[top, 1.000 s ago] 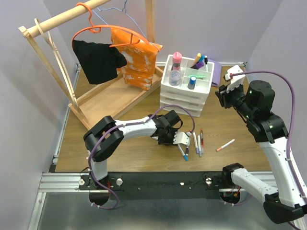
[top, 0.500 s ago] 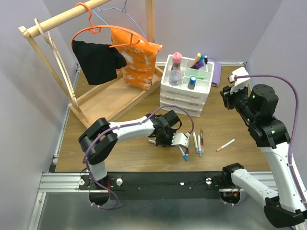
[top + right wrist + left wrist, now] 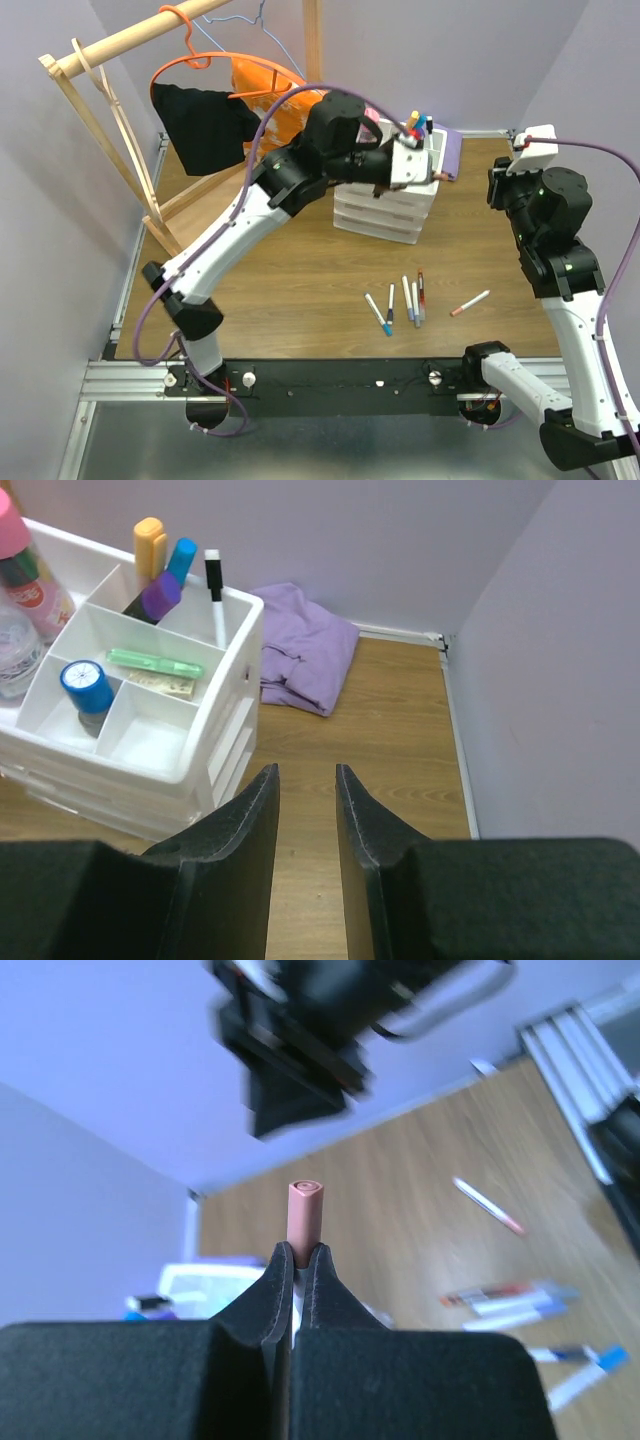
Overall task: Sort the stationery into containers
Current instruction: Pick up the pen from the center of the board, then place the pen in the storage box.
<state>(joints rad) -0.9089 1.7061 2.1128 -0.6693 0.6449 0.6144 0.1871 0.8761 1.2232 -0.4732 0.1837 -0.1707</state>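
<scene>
Pink-capped pen, pinched by the closed left gripper, points frame-right above the tray; right gripper hangs ajar, empty.

the left gripper has its two black fingers pressed together on a pen, whose dusty-pink end sticks up at the centre. a blurred black robot part fills 12 o'clock. on the wooden table, a lone white pen lies at 3 o'clock and a cluster of pens at 4 o'clock. a white tray shows at 9 o'clock.
</scene>
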